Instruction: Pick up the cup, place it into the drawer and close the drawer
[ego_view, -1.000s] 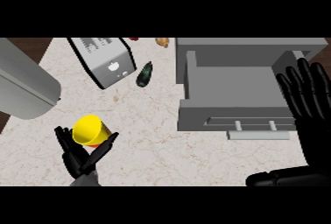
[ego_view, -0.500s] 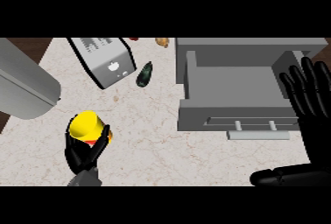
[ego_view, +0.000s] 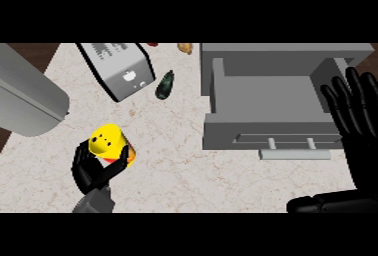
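Since a second ago the left hand (ego_view: 92, 170) has been curled round the yellow cup (ego_view: 108, 141), which is held low on the left of the bench (ego_view: 184, 170), tipped a bit; whether it's been lifted off can't be told. Further right, the grey drawer (ego_view: 267, 95) is seen pulled open, well apart from the cup. At the right edge the right hand (ego_view: 354, 125) is rested open, fingers up.

Light lies even and fairly bright over my worktop (ego_view: 184, 165), the pale stone much the same tone from edge to edge. The drawer (ego_view: 266, 97) has walls a little lighter than its floor. The cup (ego_view: 107, 140) in my left hand (ego_view: 92, 172) is bright yellow on top and deeper orange down its side. My right hand (ego_view: 354, 110) reads near-black, with a faint grey sheen along the fingers.
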